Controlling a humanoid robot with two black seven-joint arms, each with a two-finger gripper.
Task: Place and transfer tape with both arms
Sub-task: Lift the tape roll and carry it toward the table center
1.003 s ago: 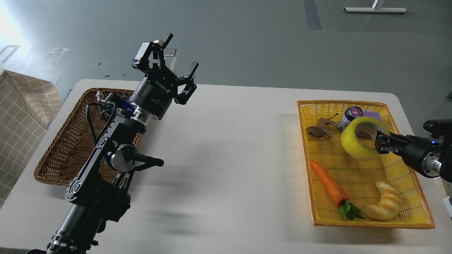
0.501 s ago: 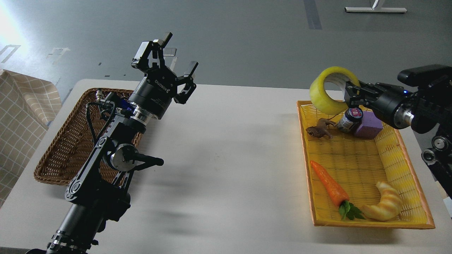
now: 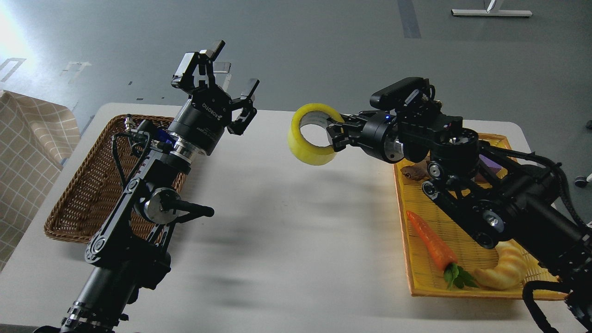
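Above the tabletop (image 3: 296,222), between the brown wicker basket (image 3: 83,194) and the yellow tray (image 3: 467,289), the tape (image 3: 311,140) hangs in the air, clear of the surface. The right tool (image 3: 334,134) is clamped on the roll's wall, one finger inside the core and one outside (the roll's open face is turned toward the camera). The left tool (image 3: 222,81) stands raised over the far edge of the wicker basket, fingers spread wide and holding nothing, well apart from the tape.

Assessment: the step in hand appears to be the carry to a set-down spot on the tabletop, midway from the tray. The next move likely calls for lowering the roll to the tabletop before the right lets go. Risk: a release too early would drop the roll onto the tabletop.

Remaining in the tray: a carrot (image 3: 431,244), a croissant toy (image 3: 502,270), a brown toy animal, a dark jar and a purple block.
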